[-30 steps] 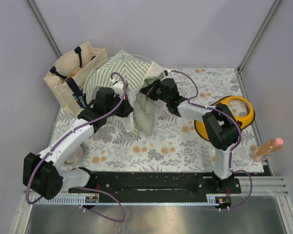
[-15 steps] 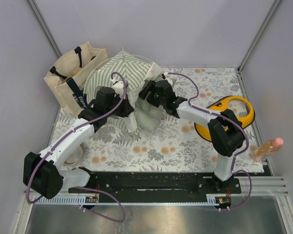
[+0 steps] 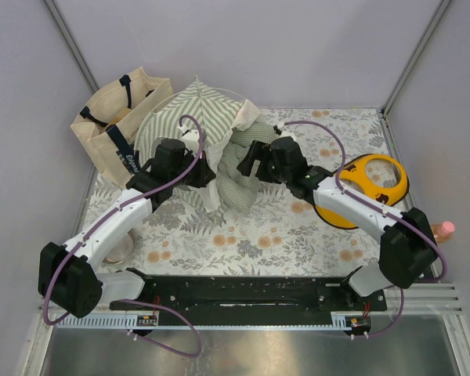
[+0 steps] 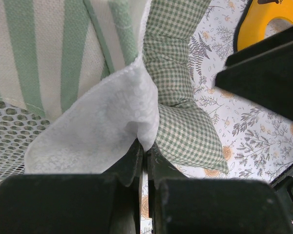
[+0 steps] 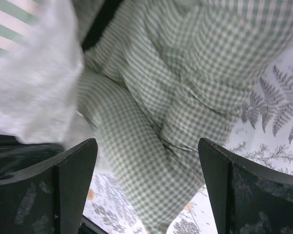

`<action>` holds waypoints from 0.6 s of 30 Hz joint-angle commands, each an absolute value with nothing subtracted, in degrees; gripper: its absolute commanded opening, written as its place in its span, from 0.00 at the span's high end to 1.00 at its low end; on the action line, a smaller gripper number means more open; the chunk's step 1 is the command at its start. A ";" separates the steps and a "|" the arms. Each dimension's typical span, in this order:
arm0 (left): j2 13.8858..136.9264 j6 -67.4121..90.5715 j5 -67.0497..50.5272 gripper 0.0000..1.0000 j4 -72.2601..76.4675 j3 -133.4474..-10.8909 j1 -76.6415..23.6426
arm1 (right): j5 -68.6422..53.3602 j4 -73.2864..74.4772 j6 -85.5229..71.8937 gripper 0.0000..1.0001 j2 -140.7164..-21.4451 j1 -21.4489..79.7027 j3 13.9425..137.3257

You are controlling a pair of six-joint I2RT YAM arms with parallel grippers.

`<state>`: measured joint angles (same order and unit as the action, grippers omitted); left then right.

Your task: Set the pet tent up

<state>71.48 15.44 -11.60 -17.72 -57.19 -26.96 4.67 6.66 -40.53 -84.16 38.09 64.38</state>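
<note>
The pet tent [image 3: 189, 110], green-and-white striped, stands at the back left of the mat. My left gripper [image 3: 210, 177] is shut on the tent's white fleecy door flap [image 3: 211, 196]. In the left wrist view the flap [image 4: 97, 122] rises from the closed left gripper [image 4: 146, 148], with the striped wall [image 4: 49, 48] and mesh [image 4: 10, 126] behind it. A green checked cushion [image 3: 239, 184] lies crumpled at the tent's opening. My right gripper [image 3: 249, 160] hovers open over it. The right wrist view shows the right gripper [image 5: 146, 144] spread wide above the cushion [image 5: 185, 97], not touching it.
A beige tote bag [image 3: 113, 117] stands left of the tent. A yellow ring-shaped object [image 3: 376, 176] lies on the floral mat [image 3: 258, 235] under my right arm. A bottle [image 3: 442, 229] stands at the right edge. A pale bowl [image 3: 124, 249] sits near the left arm.
My right gripper has opened and let go of the cushion, then drawn back a little to the right while its elbow swung out and down. The left gripper kept its hold.
</note>
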 commanded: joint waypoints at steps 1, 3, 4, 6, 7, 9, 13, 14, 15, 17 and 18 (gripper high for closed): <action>72.69 14.94 -11.78 1.00 -21.88 -57.83 -27.25 | -3.67 10.29 -39.54 0.06 -89.55 38.67 62.58; 72.42 14.94 -11.78 1.00 -22.15 -57.75 -27.16 | -7.36 8.71 -40.69 0.04 -91.57 39.02 62.58; 72.51 14.94 -11.69 1.00 -22.15 -57.66 -27.25 | -8.95 8.61 -41.22 0.04 -93.32 39.11 63.19; 72.42 14.85 -11.60 1.00 -22.24 -57.39 -27.25 | -13.60 8.18 -42.44 0.07 -96.22 39.02 64.85; 72.42 14.85 -11.51 1.00 -22.24 -57.31 -27.25 | -15.02 8.00 -43.23 0.17 -97.63 39.20 65.99; 72.68 14.85 -11.78 1.00 -22.24 -57.30 -27.25 | -18.00 7.39 -44.29 0.41 -100.01 39.11 68.19; 72.60 14.85 -11.95 1.00 -22.50 -57.13 -27.16 | -20.47 4.40 -46.32 0.95 -101.51 39.02 71.71; 72.51 14.77 -11.95 1.00 -22.50 -57.13 -27.25 | -20.74 3.61 -46.75 1.00 -101.43 39.11 72.41; 72.51 14.77 -11.95 1.00 -22.67 -57.13 -27.25 | -20.74 2.99 -47.11 1.00 -101.43 39.02 73.03; 72.51 14.50 -12.04 1.00 -22.67 -57.13 -27.25 | -20.39 1.07 -47.37 1.00 -100.99 38.85 73.83; 72.60 14.50 -12.04 1.00 -22.76 -57.22 -27.25 | -19.69 0.53 -47.81 1.00 -100.64 38.76 74.00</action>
